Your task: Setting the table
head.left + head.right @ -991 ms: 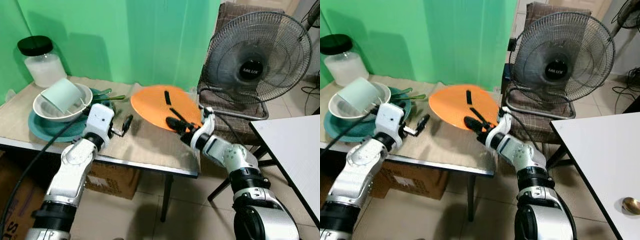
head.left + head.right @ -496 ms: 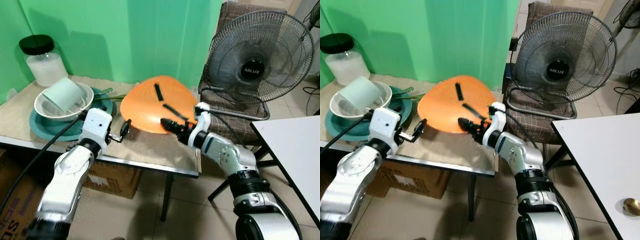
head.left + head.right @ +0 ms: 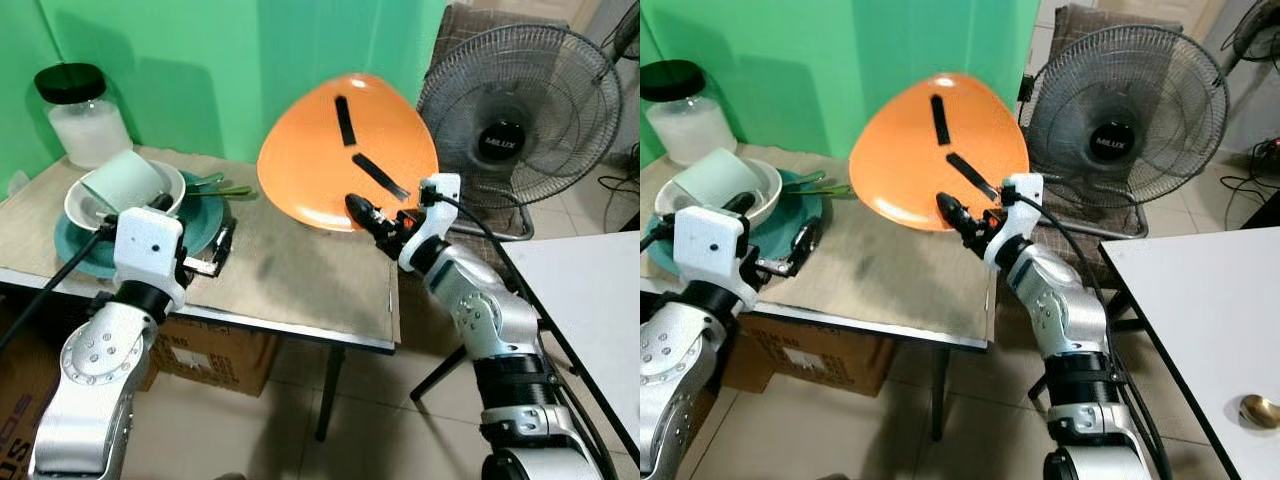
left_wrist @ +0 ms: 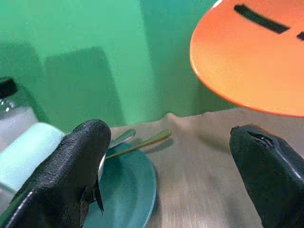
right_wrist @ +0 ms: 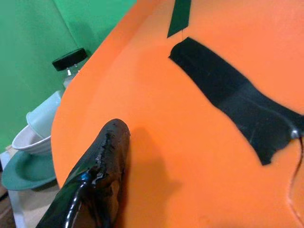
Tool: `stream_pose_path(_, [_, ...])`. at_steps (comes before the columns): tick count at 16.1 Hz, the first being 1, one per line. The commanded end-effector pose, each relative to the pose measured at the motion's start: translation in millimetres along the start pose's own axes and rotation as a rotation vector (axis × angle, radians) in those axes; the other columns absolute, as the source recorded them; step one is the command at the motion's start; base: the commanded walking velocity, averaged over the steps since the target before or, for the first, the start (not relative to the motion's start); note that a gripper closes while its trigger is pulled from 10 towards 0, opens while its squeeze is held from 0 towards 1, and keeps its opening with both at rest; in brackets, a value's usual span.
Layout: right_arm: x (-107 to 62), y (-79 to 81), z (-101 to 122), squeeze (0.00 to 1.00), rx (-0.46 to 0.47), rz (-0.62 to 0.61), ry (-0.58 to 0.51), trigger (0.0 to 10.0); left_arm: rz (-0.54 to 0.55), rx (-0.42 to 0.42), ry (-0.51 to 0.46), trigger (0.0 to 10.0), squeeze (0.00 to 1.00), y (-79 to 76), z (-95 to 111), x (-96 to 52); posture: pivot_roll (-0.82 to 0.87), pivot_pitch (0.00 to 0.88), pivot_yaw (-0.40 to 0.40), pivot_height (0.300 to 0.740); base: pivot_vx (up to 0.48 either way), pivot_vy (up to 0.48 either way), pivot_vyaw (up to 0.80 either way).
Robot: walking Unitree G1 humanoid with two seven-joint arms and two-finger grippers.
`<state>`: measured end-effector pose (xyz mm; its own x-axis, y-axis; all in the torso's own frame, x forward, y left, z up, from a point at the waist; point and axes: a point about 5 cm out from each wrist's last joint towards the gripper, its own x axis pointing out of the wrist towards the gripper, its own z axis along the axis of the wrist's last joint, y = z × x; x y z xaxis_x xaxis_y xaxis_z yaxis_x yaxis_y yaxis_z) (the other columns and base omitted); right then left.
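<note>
step: carrying plate | right gripper clenched on orange plate, lower rim, tilted | left gripper released | next: level, set down

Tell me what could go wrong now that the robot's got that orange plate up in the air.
The right gripper pinches the orange plate only at its lower rim, steeply tilted, so it may slip or swing. The fan stands close beside the plate, and a sideways carry could hit its grille. The left gripper is open near the teal plate and could bump the stack.
</note>
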<state>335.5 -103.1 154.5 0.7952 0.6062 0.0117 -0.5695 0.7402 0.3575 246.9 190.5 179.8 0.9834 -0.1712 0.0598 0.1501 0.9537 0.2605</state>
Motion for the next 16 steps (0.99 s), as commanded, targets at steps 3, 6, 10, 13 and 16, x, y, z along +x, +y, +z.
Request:
stream_pose_path(3, [-1.2,3.7,-23,0.00,-0.036,-0.004,0.183,10.0,-0.001,0.011,0.082,10.0,0.00,-3.1,-8,-1.7,-0.02,0.000,-0.064,0.740,0.000,0.000,0.00])
stream_pose_path(6, [-3.4,6.1,-46,0.00,0.051,-0.019,0.306,10.0,-0.049,0.016,0.140,10.0,0.00,-10.6,-14,-1.8,-0.02,0.000,-0.069,0.740,0.000,0.000,0.00])
stream_pose_path(10, [-2.2,5.4,-58,0.00,0.206,-0.061,0.393,10.0,-0.088,0.026,0.203,10.0,0.00,-15.5,-22,-4.2,-0.02,0.000,-0.078,0.740,0.000,0.000,0.00])
stream_pose_path(13, [0.6,0.6,-66,0.13,0.347,-0.130,0.422,10.0,-0.160,0.017,0.257,10.0,0.00,-24.4,-29,-5.7,-0.01,0.000,-0.080,0.740,0.000,0.000,0.00])
stream_pose_path(16, [2.9,-1.8,-65,0.97,0.387,-0.153,0.421,10.0,-0.194,0.019,0.267,10.0,0.00,-28.3,-30,-7.3,-0.01,0.000,-0.081,0.740,0.000,0.000,0.00])
